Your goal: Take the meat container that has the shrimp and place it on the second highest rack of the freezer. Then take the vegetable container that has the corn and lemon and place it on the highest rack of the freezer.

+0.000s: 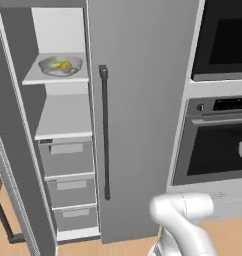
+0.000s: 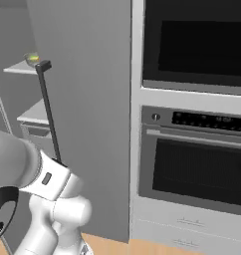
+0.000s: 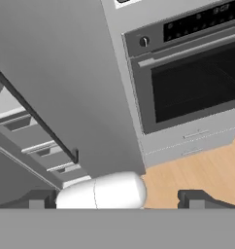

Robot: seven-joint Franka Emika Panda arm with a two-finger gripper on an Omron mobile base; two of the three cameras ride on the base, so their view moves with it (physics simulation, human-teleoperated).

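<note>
With the corn (image 1: 56,64) and lemon (image 1: 66,64) container shelved upper left in the freezer (image 1: 63,117), the pincer (image 3: 117,198) gapes empty.

wall oven (image 1: 218,145) — upper oven (image 2: 194,42), wood floor (image 3: 197,168)

At upper left of the left base view we find the freezer (image 1: 68,125) open, its upper shelf (image 1: 55,77) bearing a grey container (image 1: 60,65) with yellow and green produce. We note a bare second shelf (image 1: 63,120) directly beneath, above three drawers (image 1: 70,187).

The pincer (image 3: 117,198) stands wide open and empty, its arm folded low.
</note>
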